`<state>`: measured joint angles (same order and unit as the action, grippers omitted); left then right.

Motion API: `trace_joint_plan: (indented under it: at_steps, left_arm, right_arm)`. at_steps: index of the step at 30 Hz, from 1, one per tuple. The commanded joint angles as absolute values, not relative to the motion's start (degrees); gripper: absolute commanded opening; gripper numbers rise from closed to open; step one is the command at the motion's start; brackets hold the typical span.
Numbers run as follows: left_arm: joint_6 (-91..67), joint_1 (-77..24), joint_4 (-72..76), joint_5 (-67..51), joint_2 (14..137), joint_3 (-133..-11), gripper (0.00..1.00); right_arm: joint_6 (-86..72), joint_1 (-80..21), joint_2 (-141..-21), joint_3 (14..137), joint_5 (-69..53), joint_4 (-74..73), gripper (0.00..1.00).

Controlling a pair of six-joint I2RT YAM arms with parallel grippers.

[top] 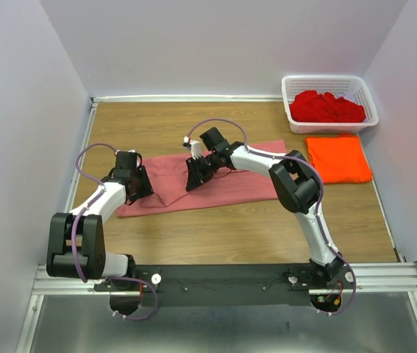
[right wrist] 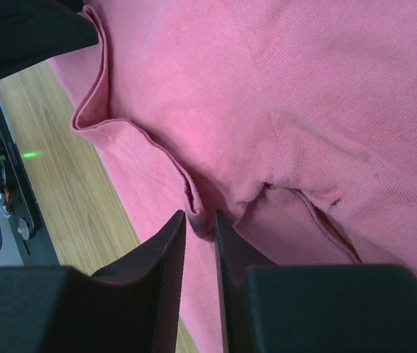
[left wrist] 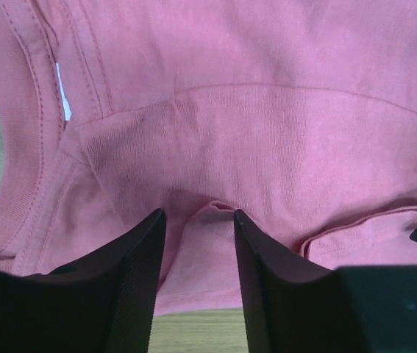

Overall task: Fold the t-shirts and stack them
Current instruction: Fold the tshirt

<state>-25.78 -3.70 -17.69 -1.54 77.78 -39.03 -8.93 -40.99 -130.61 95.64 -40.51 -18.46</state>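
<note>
On the tabletop (top: 230, 235), centre: salmon-pink t-shirt (top: 223, 184), both arms down on it. Near the collar the left fingers (left wrist: 131, 294) stand half open astride a raised pucker, not clamped. The right fingers (right wrist: 160, 272) are nearly together, nipping a hem fold. Orange t-shirt (top: 338, 158) lies folded at 3 o'clock; red t-shirts (top: 329, 107) in the basket (top: 289, 110) at 1 o'clock.

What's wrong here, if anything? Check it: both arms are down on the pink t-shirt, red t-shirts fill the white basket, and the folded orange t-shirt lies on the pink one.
Wrong on the orange t-shirt: the top view shows it on the table in front of the white basket, beside the pink t-shirt, not on it. The rest holds.
</note>
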Motion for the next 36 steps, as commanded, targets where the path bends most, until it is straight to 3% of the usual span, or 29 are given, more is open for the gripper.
trace_joint_plan:
  at_steps: [1,11,20,22,36]
  left_arm:
    - [-26.2,-3.3,-17.0,-2.1,76.5,-37.8,0.49]
    - [-27.1,-3.3,-16.0,-4.0,77.6,-37.6,0.44]
    - [-29.7,-2.9,-19.1,-0.4,76.0,-37.7,0.04]
    - [-30.3,-2.7,-20.0,-0.4,75.9,-37.7,0.00]
    - [-35.2,-0.3,-23.6,7.6,73.8,-37.5,0.00]
  right_arm:
    - [-8.3,-41.6,-130.4,95.8,-41.7,-17.7,0.27]
    - [-8.6,-41.7,-129.9,95.1,-41.7,-17.3,0.25]
    - [-8.9,-41.7,-129.1,94.5,-40.3,-17.1,0.18]
    - [-9.0,-41.7,-128.9,94.3,-40.0,-17.1,0.16]
    - [-10.6,-41.7,-127.4,92.7,-35.6,-16.7,0.10]
